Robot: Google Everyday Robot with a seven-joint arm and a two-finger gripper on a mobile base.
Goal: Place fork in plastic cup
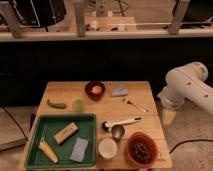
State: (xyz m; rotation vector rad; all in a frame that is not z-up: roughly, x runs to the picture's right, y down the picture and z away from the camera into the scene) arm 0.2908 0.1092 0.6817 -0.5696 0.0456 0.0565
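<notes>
The fork (135,104), small, thin and silvery, lies flat on the wooden table (145,90) right of centre, pointing toward the back left. A white cup (107,148) stands upright near the front edge, and a small pale-green cup (78,105) stands left of centre; I cannot tell which one is plastic. My white arm (186,86) comes in from the right. My gripper (168,116) hangs past the table's right edge, right of and slightly nearer than the fork, apart from it.
A dark bowl with an orange fruit (95,90) and a grey cloth (119,91) sit at the back. A white-handled brush (122,122), a metal cup (118,131) and a brown bowl of dark fruit (141,149) sit near the white cup. A green tray (35,131) holds several items.
</notes>
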